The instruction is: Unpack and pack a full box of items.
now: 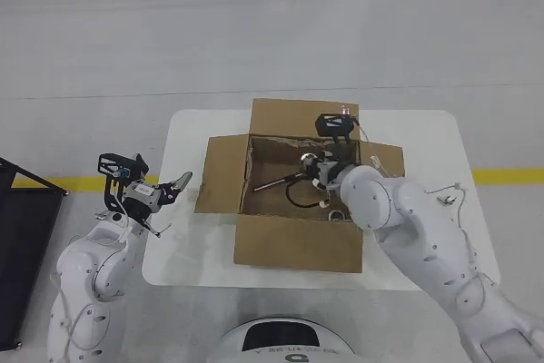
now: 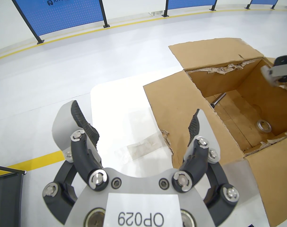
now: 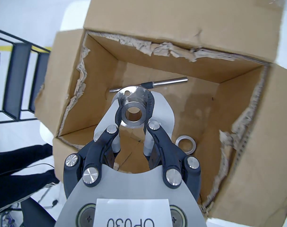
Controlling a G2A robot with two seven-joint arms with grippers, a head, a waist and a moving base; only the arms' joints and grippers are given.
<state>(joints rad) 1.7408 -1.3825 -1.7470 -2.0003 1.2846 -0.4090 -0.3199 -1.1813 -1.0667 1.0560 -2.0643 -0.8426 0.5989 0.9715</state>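
Hanging over the cardboard box [image 3: 181,12], a shiny flanged bushing [image 3: 133,116] is clamped by the right gripper [image 3: 134,106] above a rod [image 3: 169,82] and ring [image 3: 186,144]. The left gripper [image 2: 135,109] is spread wide beside the box.

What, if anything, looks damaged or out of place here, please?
The cardboard box is damaged: its top edges along the flap folds are torn and ragged, with shredded paper hanging inward. The rod and ring inside look fine.
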